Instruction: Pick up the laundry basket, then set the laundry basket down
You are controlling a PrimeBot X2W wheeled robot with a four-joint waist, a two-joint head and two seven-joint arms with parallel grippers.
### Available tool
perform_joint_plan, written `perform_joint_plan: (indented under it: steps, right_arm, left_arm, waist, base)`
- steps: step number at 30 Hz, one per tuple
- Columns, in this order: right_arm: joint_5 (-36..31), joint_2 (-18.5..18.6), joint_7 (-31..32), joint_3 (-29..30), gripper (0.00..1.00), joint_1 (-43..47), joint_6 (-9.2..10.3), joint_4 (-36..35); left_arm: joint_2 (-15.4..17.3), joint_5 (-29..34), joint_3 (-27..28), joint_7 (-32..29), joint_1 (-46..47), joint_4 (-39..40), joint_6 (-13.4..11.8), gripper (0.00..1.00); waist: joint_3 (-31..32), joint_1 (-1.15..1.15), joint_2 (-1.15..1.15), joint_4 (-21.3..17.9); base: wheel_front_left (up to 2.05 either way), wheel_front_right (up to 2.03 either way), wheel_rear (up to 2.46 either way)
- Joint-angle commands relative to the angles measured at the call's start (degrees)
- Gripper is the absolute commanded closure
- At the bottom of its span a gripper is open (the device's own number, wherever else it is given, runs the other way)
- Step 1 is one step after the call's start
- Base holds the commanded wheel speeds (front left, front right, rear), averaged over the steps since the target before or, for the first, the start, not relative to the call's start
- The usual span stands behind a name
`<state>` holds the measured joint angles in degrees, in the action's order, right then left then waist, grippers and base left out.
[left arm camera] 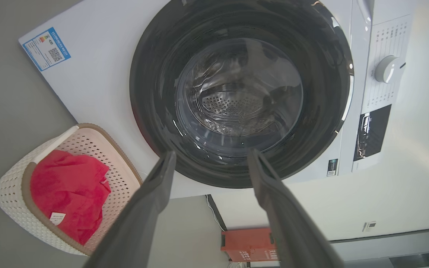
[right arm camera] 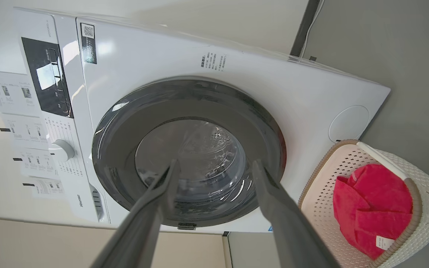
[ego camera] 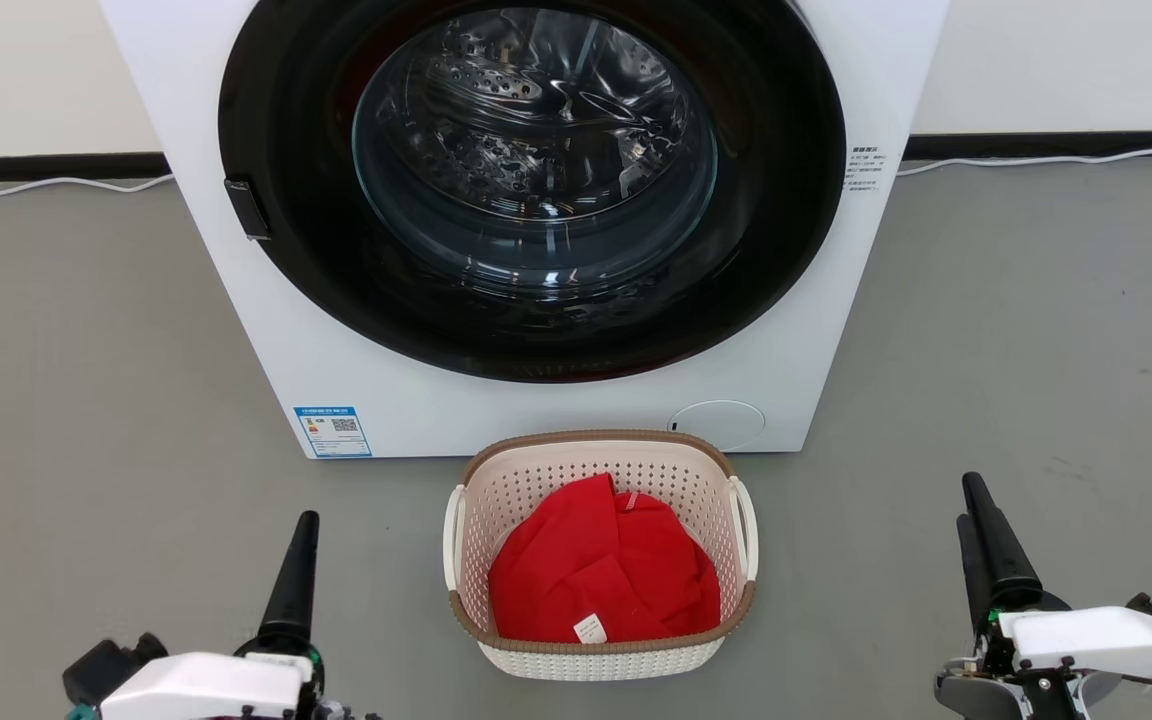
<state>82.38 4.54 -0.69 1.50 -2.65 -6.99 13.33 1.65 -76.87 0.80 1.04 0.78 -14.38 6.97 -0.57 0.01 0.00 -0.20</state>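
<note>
Head view put the laundry basket (ego camera: 601,655) at lower centre, the left gripper (ego camera: 304,530) and right gripper (ego camera: 973,492) flanking it, fingers apart. Uneven handle grips would likely tilt it, spilling the red cloth (ego camera: 596,570).

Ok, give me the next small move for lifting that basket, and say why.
Probably swing both arms inward, toward the basket's white side handles. It sits on the floor in front of the washing machine, between the left gripper and the right gripper. Both are open and well apart from it, so nothing can be lifted yet.
</note>
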Motion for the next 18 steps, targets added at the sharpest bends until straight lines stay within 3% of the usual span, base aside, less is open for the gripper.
perform_joint_plan:
  steps: [1,18]
  right_arm:
    - [-1.5,1.0,-0.76,-0.77,0.0,-2.81,-0.2,-2.12]
    - [-18.74,2.29,-3.79,-3.1,0.0,-3.36,-0.27,-2.82]
  left_arm:
    - [0.44,1.61,0.24,0.42,3.26,2.02,0.23,0.0]
    - [0.62,22.82,-1.35,3.44,4.0,2.78,-0.55,0.0]
  waist:
    - [-0.01,-0.01,0.0,0.0]
    - [-0.08,-0.01,0.0,-0.02]
  base:
    - [0.0,0.0,0.0]
    - [0.0,0.0,0.0]
